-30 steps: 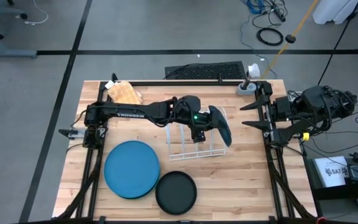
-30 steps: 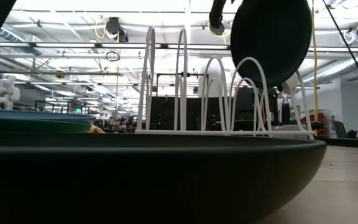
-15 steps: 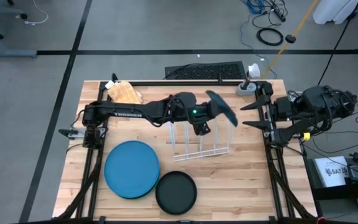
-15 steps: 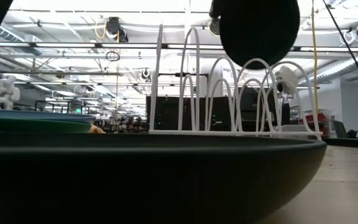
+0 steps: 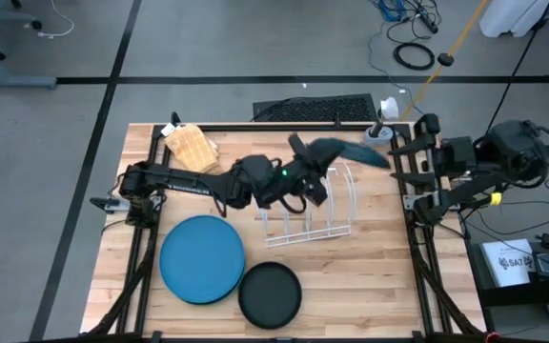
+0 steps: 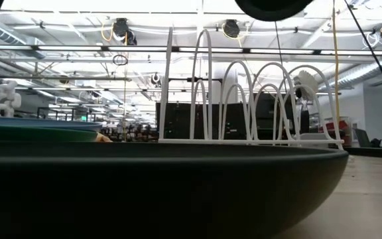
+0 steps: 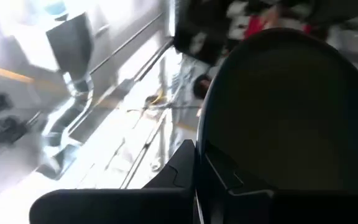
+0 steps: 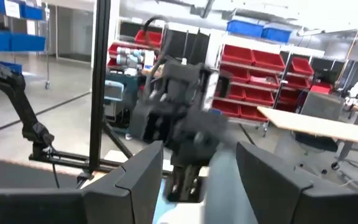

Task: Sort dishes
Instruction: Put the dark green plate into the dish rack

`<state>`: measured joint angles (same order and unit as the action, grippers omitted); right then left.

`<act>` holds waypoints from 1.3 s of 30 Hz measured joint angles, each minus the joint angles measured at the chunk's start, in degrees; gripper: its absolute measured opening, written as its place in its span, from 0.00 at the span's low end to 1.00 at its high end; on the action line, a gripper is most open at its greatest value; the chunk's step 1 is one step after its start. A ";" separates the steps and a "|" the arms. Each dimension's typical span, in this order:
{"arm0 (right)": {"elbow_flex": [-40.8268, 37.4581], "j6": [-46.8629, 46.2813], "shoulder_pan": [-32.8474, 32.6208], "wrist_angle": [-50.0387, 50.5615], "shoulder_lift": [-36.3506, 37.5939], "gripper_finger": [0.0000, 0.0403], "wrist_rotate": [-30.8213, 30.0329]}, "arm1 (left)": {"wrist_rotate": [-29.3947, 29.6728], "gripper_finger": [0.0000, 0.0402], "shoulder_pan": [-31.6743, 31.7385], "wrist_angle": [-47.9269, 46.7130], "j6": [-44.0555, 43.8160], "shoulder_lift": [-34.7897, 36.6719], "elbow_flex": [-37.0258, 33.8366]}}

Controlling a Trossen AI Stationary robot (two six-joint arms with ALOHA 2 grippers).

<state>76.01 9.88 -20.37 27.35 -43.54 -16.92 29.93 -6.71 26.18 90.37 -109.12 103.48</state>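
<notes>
Above the white wire rack (image 5: 305, 205), the left gripper (image 5: 315, 170) pinches the dark teal plate (image 5: 346, 151) by its rim, held clear of the wires. Only the low view shows the green plate (image 6: 35, 133) under the blue plate (image 5: 202, 258); the black plate (image 5: 270, 294) lies just beside them. At the table's right edge the right gripper (image 8: 197, 163) waits, fingers spread.

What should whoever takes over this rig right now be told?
Left gripper: jaws shut on the dark teal plate, held in the air above the white wire rack.
Right gripper: jaws open, parked at the table's right edge.
Bright blue plate lies stacked on a green plate; black plate lies beside them.
Done: nothing racked.
Left: all four plates.
</notes>
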 joint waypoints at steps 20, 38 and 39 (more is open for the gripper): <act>0.02 -1.65 0.01 1.57 1.78 0.49 0.71 | -28.18 0.03 6.89 -28.72 4.64 -0.04 -0.02; 0.02 -1.50 0.00 1.70 -1.53 0.49 0.52 | -56.11 0.03 15.96 -34.97 -7.38 -1.61 -0.01; 0.02 -1.50 0.01 1.70 -1.95 0.49 0.51 | -57.28 0.03 16.22 -35.44 -8.34 -1.75 -0.02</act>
<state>76.03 8.38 -20.36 29.05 -45.49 -16.40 -27.35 9.50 -9.26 82.03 -110.87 103.46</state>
